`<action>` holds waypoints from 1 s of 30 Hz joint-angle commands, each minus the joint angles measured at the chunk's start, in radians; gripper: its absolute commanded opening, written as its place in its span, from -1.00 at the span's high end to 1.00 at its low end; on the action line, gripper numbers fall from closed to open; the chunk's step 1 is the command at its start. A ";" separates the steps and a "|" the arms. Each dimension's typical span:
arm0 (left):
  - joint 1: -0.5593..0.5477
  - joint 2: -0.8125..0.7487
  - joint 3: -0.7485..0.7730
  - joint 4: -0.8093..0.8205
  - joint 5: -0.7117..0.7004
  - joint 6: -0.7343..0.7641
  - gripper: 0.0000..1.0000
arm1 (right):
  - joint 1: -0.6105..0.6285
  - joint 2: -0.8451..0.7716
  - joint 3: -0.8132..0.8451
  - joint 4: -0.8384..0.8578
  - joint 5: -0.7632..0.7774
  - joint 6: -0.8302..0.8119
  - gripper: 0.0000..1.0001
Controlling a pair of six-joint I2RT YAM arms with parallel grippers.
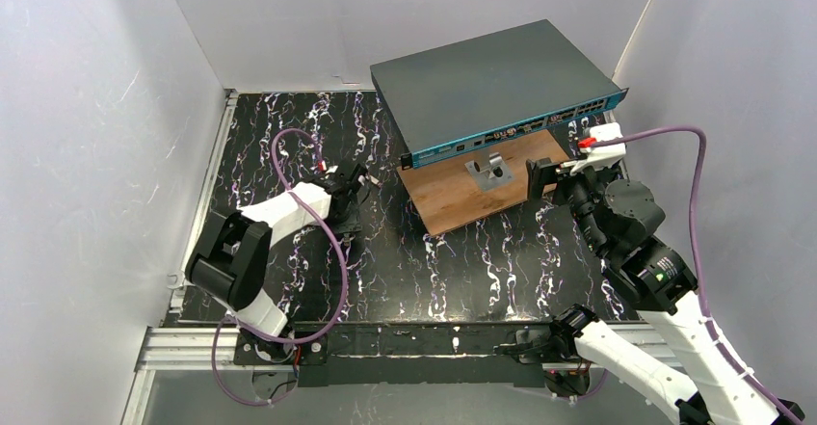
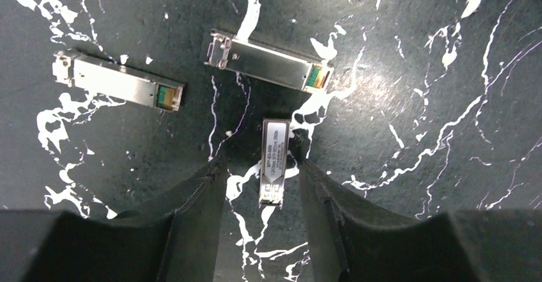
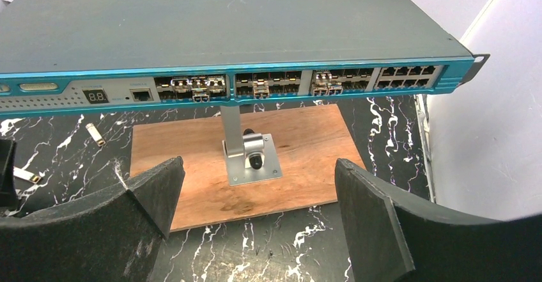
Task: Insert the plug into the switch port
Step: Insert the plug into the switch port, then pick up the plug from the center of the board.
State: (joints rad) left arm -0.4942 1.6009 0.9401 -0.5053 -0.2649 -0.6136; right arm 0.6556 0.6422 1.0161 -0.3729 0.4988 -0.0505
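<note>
**Task state at pick-up.** The plug [image 2: 273,159], a slim silver module with a printed label, lies flat on the black marbled mat [image 2: 415,52]. It sits lengthwise in the gap of the left gripper [image 2: 257,155]. The jaws stand part-spread on either side of it. The finger on the picture's right [image 2: 305,167] is just clear of the plug's edge near the tip. The other finger [image 2: 208,183] is clear of it too, so no pinch is made. Two similar modules [image 2: 118,80] [image 2: 268,61] lie crosswise just beyond the fingertips, apart from the chosen plug and from each other.

The switch [image 1: 482,78] stands at the far right of the mat, well apart from the plug. It is raised on a metal bracket [image 3: 249,157] above a wooden board [image 3: 300,148]. Several ports [image 3: 268,84] in its teal front already hold modules, and others look free. The right gripper [image 3: 259,167] faces this front with jaws spread wide, holding nothing.

Judged progress: early. The plug is neither lifted nor carried. Grasping it, moving it across to the switch, lining it up and pushing it into a port all remain.
</note>
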 commanded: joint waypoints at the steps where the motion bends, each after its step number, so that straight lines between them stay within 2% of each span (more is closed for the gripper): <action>1: -0.002 0.029 0.034 0.022 -0.005 -0.026 0.17 | -0.002 0.002 0.003 0.024 0.016 -0.010 -0.92; 8: 0.000 0.053 0.024 0.033 -0.011 -0.057 0.41 | -0.002 0.012 0.015 0.019 -0.040 -0.027 -0.91; 15: 0.006 -0.027 0.033 -0.044 0.006 -0.106 1.00 | -0.002 0.043 0.045 0.002 -0.181 -0.051 -0.93; 30: 0.013 -0.326 0.261 -0.505 -0.008 -0.369 1.00 | -0.002 0.250 0.201 0.026 -0.680 -0.076 -0.96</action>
State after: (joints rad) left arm -0.4862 1.3457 1.1324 -0.8246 -0.2466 -0.8673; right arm 0.6556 0.8455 1.1412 -0.3939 0.0116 -0.1085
